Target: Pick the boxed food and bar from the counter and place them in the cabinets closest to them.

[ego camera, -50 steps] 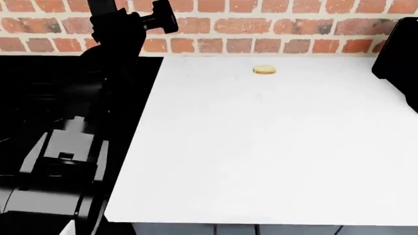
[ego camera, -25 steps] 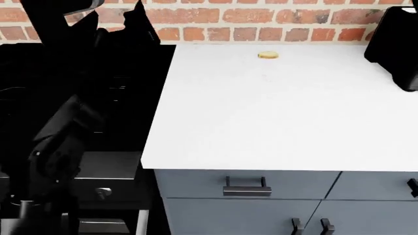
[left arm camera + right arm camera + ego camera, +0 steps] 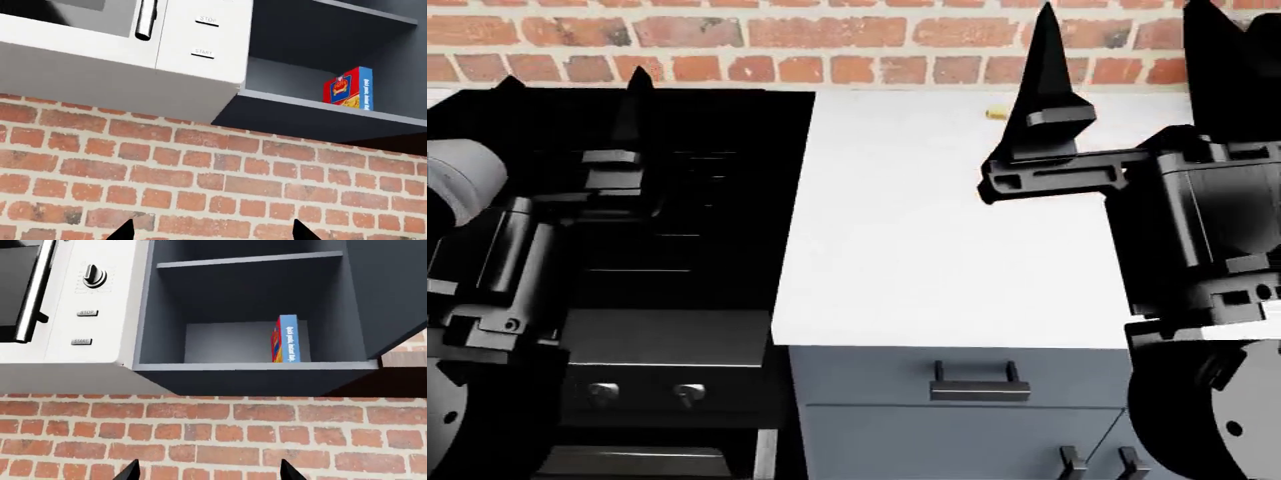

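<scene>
One boxed food (image 3: 287, 339) upright in cabinet (image 3: 243, 315), long axis vertical; both grippers wide, empty.

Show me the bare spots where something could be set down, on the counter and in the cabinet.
The counter is bare from the stovetop edge across to the right end effector, which crowds the right side; a small lump sits by the brick wall. In the cabinet, the lower shelf is free left of the boxed food; the upper shelf looks bare.

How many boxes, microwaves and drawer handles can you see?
Boxes: 1, the box on the cabinet shelf.
Microwaves: 1, the microwave.
Drawer handles on the grey-blue fronts: 3, such as the handle.
Total: 5.
</scene>
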You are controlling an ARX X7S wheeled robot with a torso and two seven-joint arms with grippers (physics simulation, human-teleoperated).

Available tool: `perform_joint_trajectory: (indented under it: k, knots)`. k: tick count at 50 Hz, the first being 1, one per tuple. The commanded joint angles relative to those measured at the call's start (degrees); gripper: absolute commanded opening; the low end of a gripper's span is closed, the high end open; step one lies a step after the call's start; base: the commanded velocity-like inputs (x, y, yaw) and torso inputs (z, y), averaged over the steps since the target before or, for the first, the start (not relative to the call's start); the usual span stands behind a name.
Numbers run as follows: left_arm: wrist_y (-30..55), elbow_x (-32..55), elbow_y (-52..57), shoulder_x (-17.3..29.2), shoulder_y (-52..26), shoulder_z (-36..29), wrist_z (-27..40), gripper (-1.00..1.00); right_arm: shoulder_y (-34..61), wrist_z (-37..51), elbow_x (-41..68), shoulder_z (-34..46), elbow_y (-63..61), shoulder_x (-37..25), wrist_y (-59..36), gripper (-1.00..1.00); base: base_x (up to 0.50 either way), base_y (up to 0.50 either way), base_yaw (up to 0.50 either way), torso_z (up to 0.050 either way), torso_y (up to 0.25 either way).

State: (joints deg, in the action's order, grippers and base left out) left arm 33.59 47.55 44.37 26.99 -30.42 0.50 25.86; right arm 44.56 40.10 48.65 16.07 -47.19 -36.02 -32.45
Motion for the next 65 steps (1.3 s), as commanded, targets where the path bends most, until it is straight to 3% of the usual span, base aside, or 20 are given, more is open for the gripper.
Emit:
perform_joint_trajectory:
  k: [1, 24, 29, 50, 65]
  knots:
    - [-0.71, -0.58, 5.47, 2.09, 4.17, 1.37, 0.79, 1.00, -11.17, -3.26, -6.36, -1.01, -4.09, -1.34, 8.98, 1.00, -0.01, 0.50, 0.00, 0.000, 0.000]
    - [1.50, 1.76, 3.45, 2.67, 3.35, 1.27, 2.70, 1.00, -11.04, -4.92, -9.20, 1.90, -6.38, -0.63, 10.78, 1.00, -0.01, 0.50, 0.00, 0.000, 0.000]
    - [2.87, 3.46, 1.96, 2.44, 0.23, 1.23, 3.74, 1.00, -11.24, -5.84, -8.94, 2.06, -5.46, -0.10, 11.99, 1.00, -0.01, 0.50, 0.00, 0.000, 0.000]
    - [-2.59, 3.41, 3.19, 1.90, 3.52, 3.31, 0.50, 1.00, -11.05, -6.23, -8.48, 2.72, -4.21, 0.57, 12.68, 1.00, -0.01, 0.50, 0.00, 0.000, 0.000]
    - [-4.39, -3.21, 3.97, 1.99, 4.13, 1.34, 0.87, 1.00, -10.83, -6.70, -6.84, 2.00, -3.59, 0.64, 13.82, 1.00, -0.01, 0.50, 0.00, 0.000, 0.000]
